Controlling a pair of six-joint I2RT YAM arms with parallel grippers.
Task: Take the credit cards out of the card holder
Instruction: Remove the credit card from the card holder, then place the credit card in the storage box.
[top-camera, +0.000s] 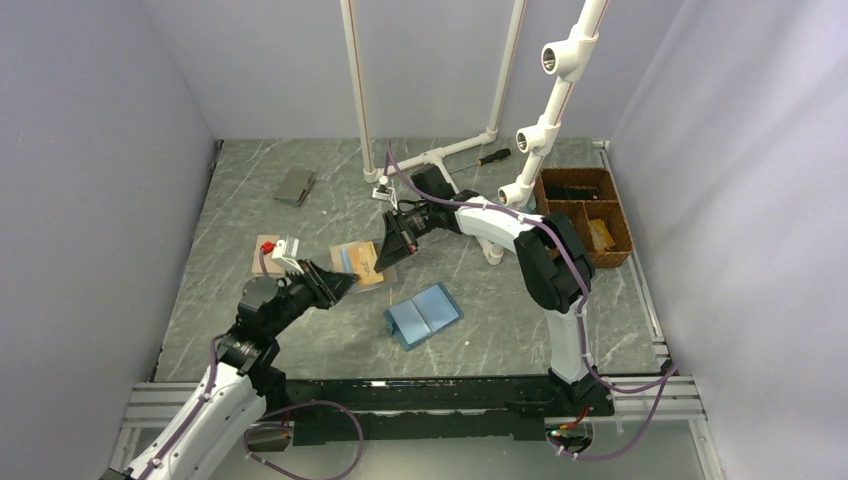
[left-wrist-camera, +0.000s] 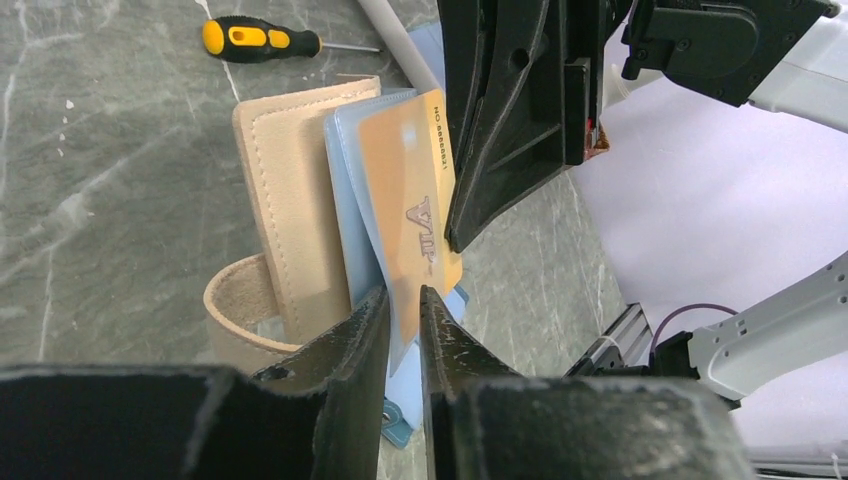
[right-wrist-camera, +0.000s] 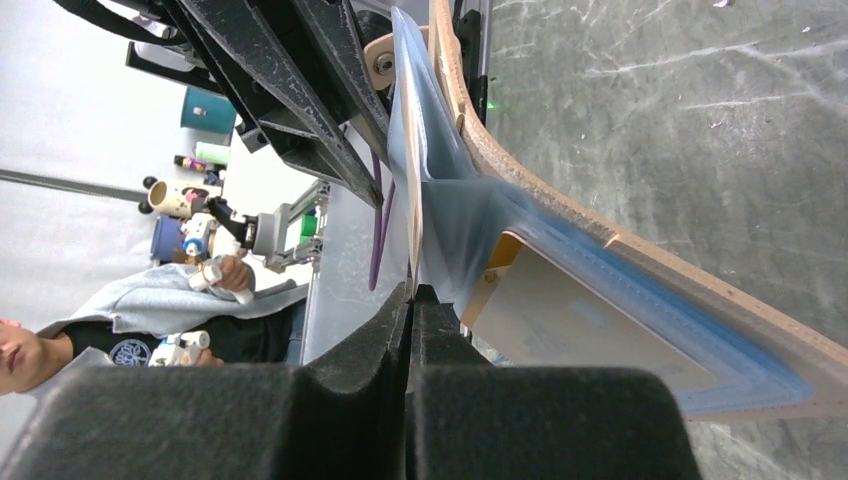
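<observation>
The tan card holder (top-camera: 365, 268) is held open above the grey table between both arms. In the left wrist view its tan cover (left-wrist-camera: 290, 210) stands behind a blue-grey panel with an orange credit card (left-wrist-camera: 415, 190) sticking out. My left gripper (left-wrist-camera: 403, 292) is slightly open, its jaws on either side of that card's lower corner. My right gripper (right-wrist-camera: 412, 290) is shut on the thin edge of the orange card. A second pale card (right-wrist-camera: 590, 320) sits in a pocket of the holder (right-wrist-camera: 640, 260). From above, the left gripper (top-camera: 343, 281) and right gripper (top-camera: 385, 258) meet over the holder.
A light-blue bifold (top-camera: 422, 315) lies open just right of the holder. A small grey wallet (top-camera: 294, 186) is at the back left, a screwdriver (top-camera: 493, 157) and white pipe frame (top-camera: 495, 130) behind, a brown divided basket (top-camera: 585, 215) at the right.
</observation>
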